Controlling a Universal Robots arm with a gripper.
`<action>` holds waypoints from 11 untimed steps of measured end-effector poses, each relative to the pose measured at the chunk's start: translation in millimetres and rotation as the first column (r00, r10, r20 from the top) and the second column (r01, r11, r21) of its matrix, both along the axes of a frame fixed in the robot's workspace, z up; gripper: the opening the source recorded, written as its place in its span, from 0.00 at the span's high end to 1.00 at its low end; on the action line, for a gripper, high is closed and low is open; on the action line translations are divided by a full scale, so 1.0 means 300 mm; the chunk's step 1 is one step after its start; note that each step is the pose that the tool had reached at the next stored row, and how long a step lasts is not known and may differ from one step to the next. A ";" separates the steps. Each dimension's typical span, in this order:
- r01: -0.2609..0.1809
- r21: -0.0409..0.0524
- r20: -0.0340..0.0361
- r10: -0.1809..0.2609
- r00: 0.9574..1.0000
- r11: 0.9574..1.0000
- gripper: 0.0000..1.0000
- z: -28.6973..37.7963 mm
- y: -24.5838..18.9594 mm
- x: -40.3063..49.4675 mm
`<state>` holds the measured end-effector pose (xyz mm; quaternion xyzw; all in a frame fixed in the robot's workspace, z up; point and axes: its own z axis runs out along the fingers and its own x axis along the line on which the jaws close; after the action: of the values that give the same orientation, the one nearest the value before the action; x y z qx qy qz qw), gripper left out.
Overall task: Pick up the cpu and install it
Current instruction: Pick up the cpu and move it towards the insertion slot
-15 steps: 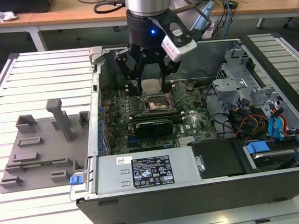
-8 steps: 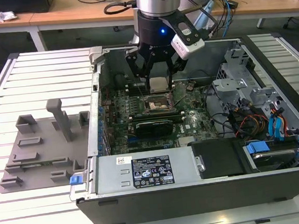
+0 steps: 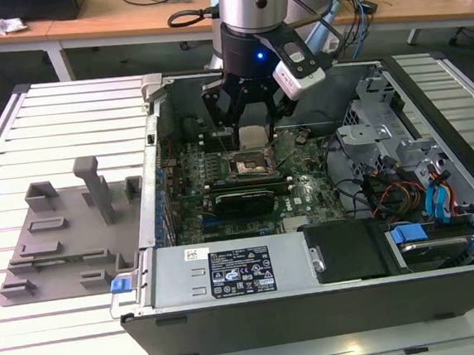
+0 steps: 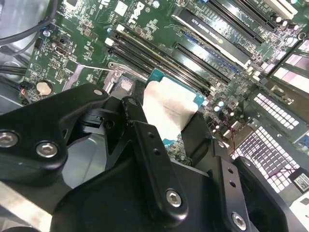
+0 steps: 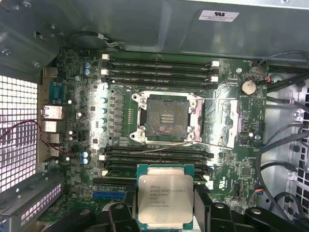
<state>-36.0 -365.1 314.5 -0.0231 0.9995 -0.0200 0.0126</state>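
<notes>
Silvery-topped cpu sat pinched in the closed hand, just short of the empty socket: carried, unseated, needing square alignment.

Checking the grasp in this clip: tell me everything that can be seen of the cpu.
The cpu is a flat square chip with a silvery metal lid bearing faint print, set on a thin teal-green rim. The black gripper clamps it on two opposite edges. It hangs lid up above the motherboard, beside the open, empty socket and not seated in it. Nothing but the gripper appears to touch it.
</notes>
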 end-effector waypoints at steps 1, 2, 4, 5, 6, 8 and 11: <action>0.000 0.000 0.000 0.000 1.000 1.000 0.45 -0.002 0.000 0.000; 0.000 0.000 0.000 0.000 1.000 1.000 0.45 -0.006 0.000 0.000; 0.000 0.000 0.000 0.000 1.000 1.000 0.45 -0.018 0.000 0.000; 0.000 0.000 0.000 0.000 1.000 1.000 0.45 -0.021 0.000 0.000; 0.000 0.000 0.000 0.000 1.000 1.000 0.45 -0.023 0.000 0.000; 0.000 0.000 0.000 0.000 1.000 1.000 0.45 -0.030 0.000 0.000; 0.000 0.000 0.000 0.000 1.000 1.000 0.45 -0.042 0.000 0.000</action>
<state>-35.9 -365.2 301.8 -0.0232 0.9994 -0.0202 0.0126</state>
